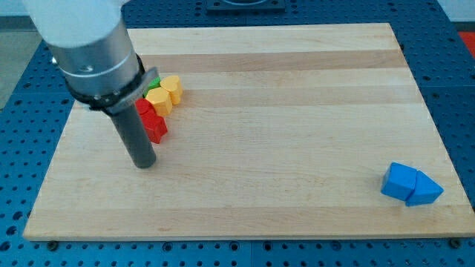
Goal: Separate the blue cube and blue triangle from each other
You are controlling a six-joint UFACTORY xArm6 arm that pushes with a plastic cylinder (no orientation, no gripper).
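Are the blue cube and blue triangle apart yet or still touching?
Touching. The blue cube and blue triangle sit flush, no gap visible, near the view's bottom right. My tip is far off at the left.

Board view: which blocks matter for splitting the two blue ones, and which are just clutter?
In the job:
- blue cube, near the view's bottom right corner
- blue triangle, touching the cube on its right side
- my tip, far off at the view's left

Lying about:
- red blocks, just right of my tip
- yellow blocks, above the red
- green block, mostly hidden
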